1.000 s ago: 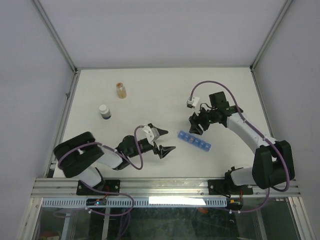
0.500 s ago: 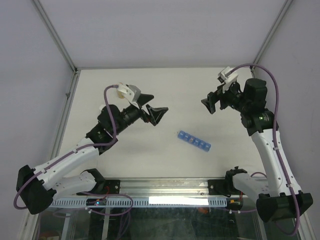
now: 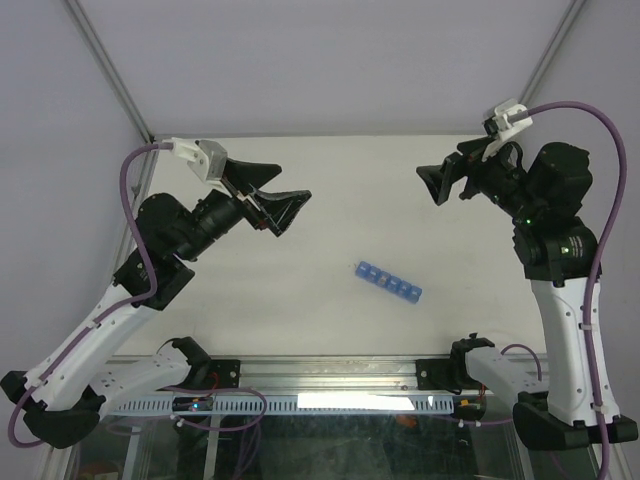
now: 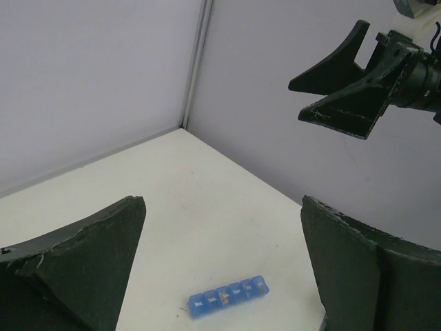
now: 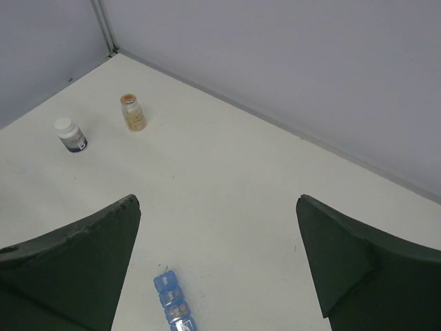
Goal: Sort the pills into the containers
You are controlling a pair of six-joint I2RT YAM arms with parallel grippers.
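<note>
Blue pill organiser lying flat on table, between both arms, well apart from each. Left gripper, right gripper hovering high, gaping wide, gripping nothing.

Strip, low centre in the left wrist view: translucent blue plastic, smooth, with a slight shine on the lids. Table is matt white, faintly speckled. Left gripper: fingers of matt black plastic, edges nicked pale and rough. Right gripper, upper right, is the same dull black, with fine scratches on the lower finger. Upper left of the right wrist view: an amber bottle, clear and glossy, and a white bottle with a smooth cap. Walls are flat matt grey. Rail along the bottom of the top view is bare ribbed metal. Arm shells are glossy white plastic.
</note>
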